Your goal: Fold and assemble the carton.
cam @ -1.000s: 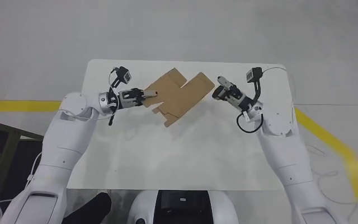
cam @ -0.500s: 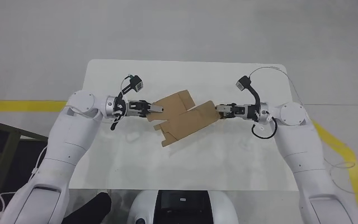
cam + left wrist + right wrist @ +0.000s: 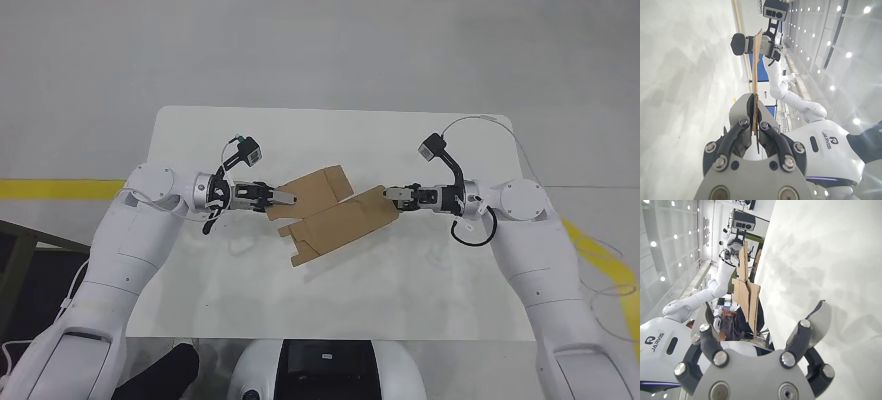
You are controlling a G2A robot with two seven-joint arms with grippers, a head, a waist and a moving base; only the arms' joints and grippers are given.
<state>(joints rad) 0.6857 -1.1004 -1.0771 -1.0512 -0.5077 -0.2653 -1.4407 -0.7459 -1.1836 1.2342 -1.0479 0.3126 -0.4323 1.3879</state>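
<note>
Two end effectors meet at one flat carton over the middle of the desk point(image 3: 200, 290).

The carton point(image 3: 330, 212) is brown cardboard, not yet folded into shape. Its broad face is turned to the top camera. A squarish flap points toward 11 o'clock, and a longer panel runs from 7 o'clock across to 3 o'clock. The left end effector point(image 3: 283, 197) is at the carton's 9 o'clock edge and is clamped on it, one pad against each face of the sheet. The right end effector point(image 3: 393, 196) is at the carton's 3 o'clock end with its fingers spread wide apart. In the right wrist view that end lies in the gap between them, and neither pad appears to touch it. The two arms lie along the 9-to-3 line, their end effectors facing each other across the carton.
</note>
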